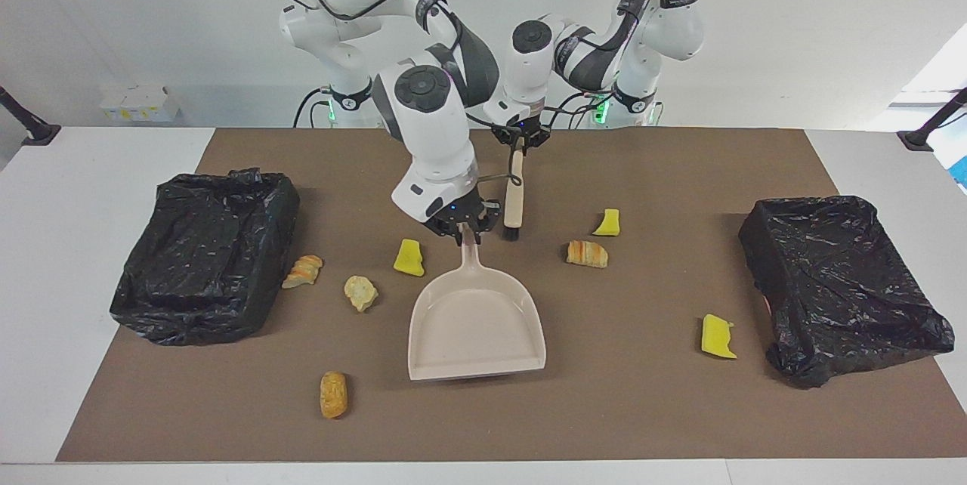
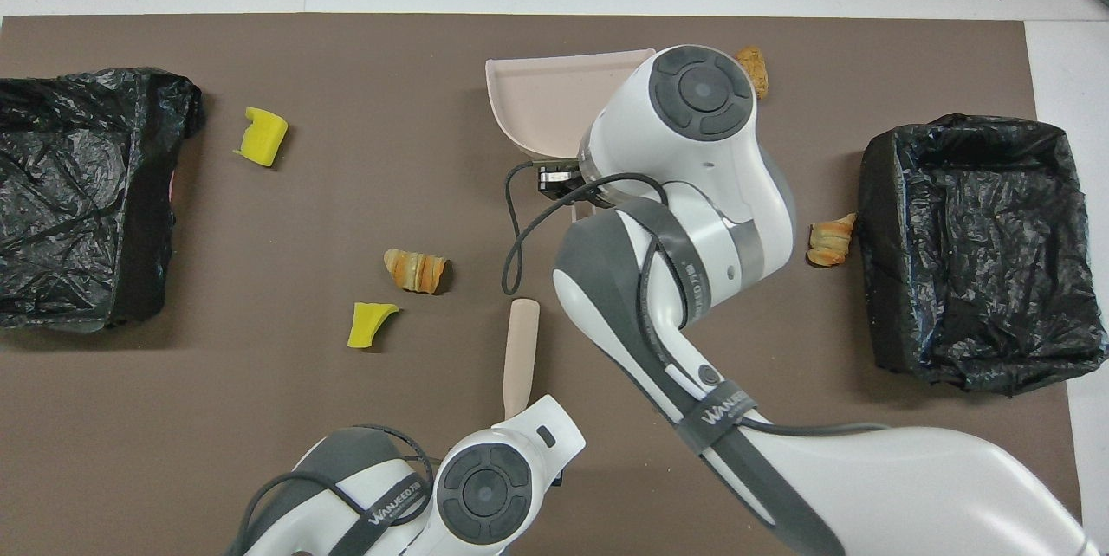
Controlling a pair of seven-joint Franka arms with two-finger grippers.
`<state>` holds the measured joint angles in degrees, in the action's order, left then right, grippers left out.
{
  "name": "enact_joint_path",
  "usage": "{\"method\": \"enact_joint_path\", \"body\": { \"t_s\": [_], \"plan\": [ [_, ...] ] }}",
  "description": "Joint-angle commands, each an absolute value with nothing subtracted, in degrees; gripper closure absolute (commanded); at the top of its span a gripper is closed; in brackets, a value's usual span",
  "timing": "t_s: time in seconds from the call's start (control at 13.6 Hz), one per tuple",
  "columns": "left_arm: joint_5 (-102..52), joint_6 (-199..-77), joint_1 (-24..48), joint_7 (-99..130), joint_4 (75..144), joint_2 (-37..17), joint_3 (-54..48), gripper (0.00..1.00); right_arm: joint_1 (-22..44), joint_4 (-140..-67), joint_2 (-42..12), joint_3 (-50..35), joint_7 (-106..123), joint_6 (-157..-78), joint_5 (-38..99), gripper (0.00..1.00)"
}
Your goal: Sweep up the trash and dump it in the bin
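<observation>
Seven pieces of trash lie loose on the brown mat in the facing view. The right tool (image 1: 462, 230) is clamped on the handle of the beige dustpan (image 1: 477, 326), whose pan is held up above the surface with its open mouth turned away from the robots. Just beside this tool, toward the right arm's end, sits a yellow wedge (image 1: 409, 257); farther that way lie a pale bread lump (image 1: 360, 292) and a striped pastry (image 1: 303, 271) close to one black-lined bin (image 1: 204, 255). A brown roll (image 1: 333, 394) lies off the dustpan's mouth corner, farther from the robots. The left tool (image 1: 517, 143) is closed on the top of the beige brush (image 1: 514, 198), which is held about level, its handle pointing away from the robots, next to the right tool. Toward the left arm's end from both tools are a croissant piece (image 1: 587, 253), a second yellow wedge (image 1: 607, 223) and a third yellow wedge (image 1: 717, 336) near the other bin (image 1: 838, 281).

From overhead, the right arm covers its own tool and much of the dustpan (image 2: 541, 93); the brown roll (image 2: 753, 68) peeks out at the arm's edge. The brush handle (image 2: 522, 355) points away from the left arm's wrist, hiding the left tool. The croissant piece (image 2: 417, 269) and a yellow wedge (image 2: 368, 324) lie beside the brush, toward the left arm's end. Another wedge (image 2: 262, 136) lies near that end's bin (image 2: 82, 192). The striped pastry (image 2: 829, 242) touches the other bin (image 2: 975, 253).
</observation>
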<state>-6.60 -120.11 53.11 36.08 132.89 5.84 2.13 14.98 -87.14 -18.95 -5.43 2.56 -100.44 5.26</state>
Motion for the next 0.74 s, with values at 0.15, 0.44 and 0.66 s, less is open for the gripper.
{"method": "enact_joint_path", "body": {
  "t_s": [0.15, 0.44, 0.66],
  "plan": [
    [-5.4, -110.1, 45.8, 34.5, 126.8, 9.7, 3.1, 1.00, 14.7, -98.0, -12.0, -5.8, 20.3, -100.0, 5.0, 1.00],
    [-0.9, -106.0, 34.9, 27.4, 122.3, 9.1, 3.1, 1.00, 16.3, -103.8, -8.5, -5.8, 32.2, -101.0, 4.2, 1.00],
    [1.4, -106.8, 25.2, 17.2, 120.5, 6.8, 3.1, 1.00, 17.4, -107.5, -7.1, -5.9, 34.3, -106.8, 3.3, 1.00]
  ]
}}
